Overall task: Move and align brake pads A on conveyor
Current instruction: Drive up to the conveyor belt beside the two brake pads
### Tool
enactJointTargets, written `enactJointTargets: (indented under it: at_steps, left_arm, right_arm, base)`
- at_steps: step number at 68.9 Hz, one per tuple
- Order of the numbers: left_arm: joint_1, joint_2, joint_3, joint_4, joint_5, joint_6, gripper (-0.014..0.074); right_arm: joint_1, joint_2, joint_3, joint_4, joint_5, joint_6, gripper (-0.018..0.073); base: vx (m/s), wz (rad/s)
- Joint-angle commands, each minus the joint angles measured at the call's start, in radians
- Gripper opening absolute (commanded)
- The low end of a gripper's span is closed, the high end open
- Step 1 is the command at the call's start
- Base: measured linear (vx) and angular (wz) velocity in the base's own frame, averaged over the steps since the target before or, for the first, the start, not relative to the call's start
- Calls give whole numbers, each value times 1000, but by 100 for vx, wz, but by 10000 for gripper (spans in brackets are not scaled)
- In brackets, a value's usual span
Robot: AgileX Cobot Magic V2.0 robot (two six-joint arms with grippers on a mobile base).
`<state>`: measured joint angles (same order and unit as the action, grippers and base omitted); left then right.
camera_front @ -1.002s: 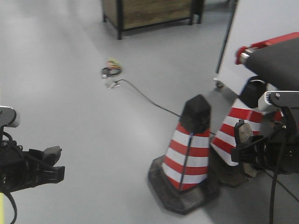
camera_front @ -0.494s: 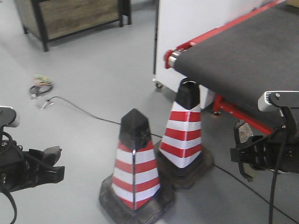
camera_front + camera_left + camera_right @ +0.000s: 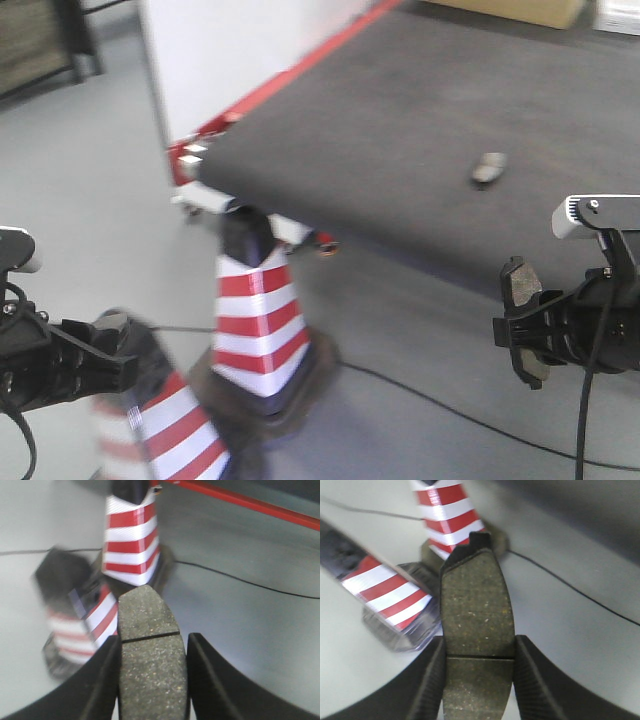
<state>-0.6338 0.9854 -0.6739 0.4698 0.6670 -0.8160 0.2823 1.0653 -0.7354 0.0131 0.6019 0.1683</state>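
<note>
Since last frame, view swung onto conveyor (image 3: pixel 400 130); one brake pad (image 3: pixel 488 167) lies there. My left fingers (image 3: pixel 102 680) and right fingers (image 3: pixel 432 680) each clamp a pad (image 3: pixel 150 650) (image 3: pixel 477 615) edgewise. I judge them stiff, gritty, weighty.

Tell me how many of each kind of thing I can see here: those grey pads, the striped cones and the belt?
Brake pads: 3 — one held in the left gripper, one in the right gripper, one lying on the belt.
Striped cones: 2 — upright one, blurred near one.
Conveyor: 1.
Floor cable: 1.
Total: 7.
</note>
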Motion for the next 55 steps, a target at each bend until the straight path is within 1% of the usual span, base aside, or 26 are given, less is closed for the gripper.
enactJointTargets:
  at_steps: [1, 15, 26, 35, 40, 55]
  left_arm:
    - [-5, -12, -24, 29, -52, -5, 72]
    - [-5, -12, -24, 29, -52, -5, 72]
    - [-5, -12, -24, 29, -52, -5, 72]
    - [-6, -14, -26, 23, -56, -5, 72]
    - [-5, -13, -26, 41, -51, -5, 72]
    - [-5, -13, -26, 37, -49, -5, 72]
  right_arm:
    - [-3, -18, -29, -3, -68, -6, 60]
    - [-3, -18, -29, -3, -68, -6, 60]
    - [-3, -18, -29, -3, -68, -6, 60]
    - [-5, -18, -29, -6, -57, -6, 60]
    - [-4, -15, -29, -1, -54, -6, 60]
    - [-4, -15, -29, -1, -53, -6, 60]
  base:
    - [21, -67]
    - [21, -65]
    - [22, -47]
    - [25, -23]
    - [26, -12]
    - [27, -10]
